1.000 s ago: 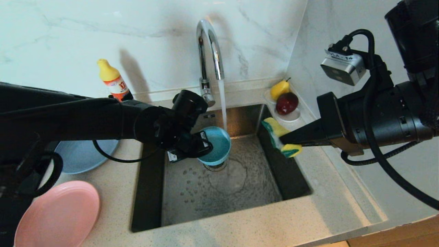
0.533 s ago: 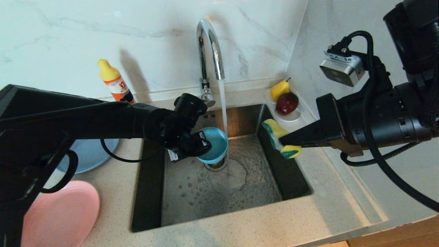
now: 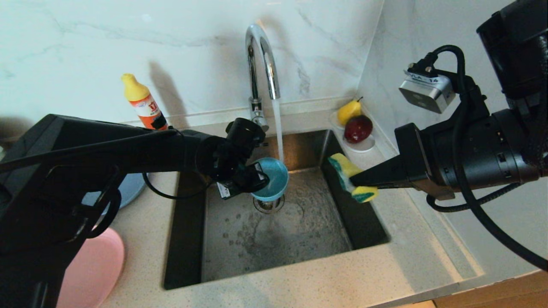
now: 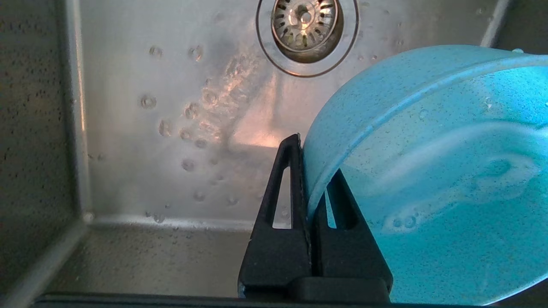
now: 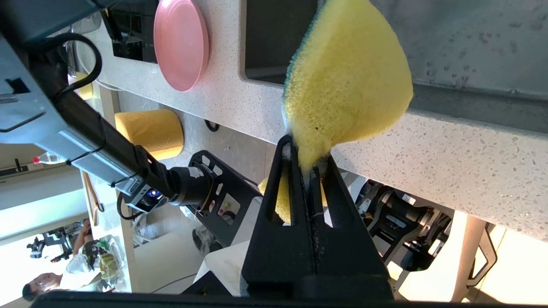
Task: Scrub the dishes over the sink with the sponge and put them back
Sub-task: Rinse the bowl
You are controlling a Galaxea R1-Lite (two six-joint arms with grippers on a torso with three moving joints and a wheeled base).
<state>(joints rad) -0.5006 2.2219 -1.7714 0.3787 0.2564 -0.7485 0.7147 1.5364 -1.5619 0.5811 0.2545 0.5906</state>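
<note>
My left gripper point(image 3: 257, 182) pinches the rim of the teal bowl point(image 3: 270, 177), one finger inside and one outside, and holds it tilted above the drain strainer point(image 4: 306, 21) of the sink point(image 3: 184, 239). The water stream point(image 3: 278, 128) from the tap point(image 3: 261, 60) falls into the bowl. My right gripper point(image 3: 357, 179) is pressed together on the sponge point(image 3: 350, 176), which hangs over the right edge of the sink, apart from the bowl.

To scrub well, I think I should turn the open side of the bowl toward the sponge and press the sponge inside with small circles, because my grip on the rim is thin and can slip when wet.

There is free room in the middle of the basin. The tap is near behind the bowl. The pink plate point(image 3: 92, 273) and the light-blue plate point(image 3: 128, 188) lie on the counter at the left, partly under my arm.
</note>
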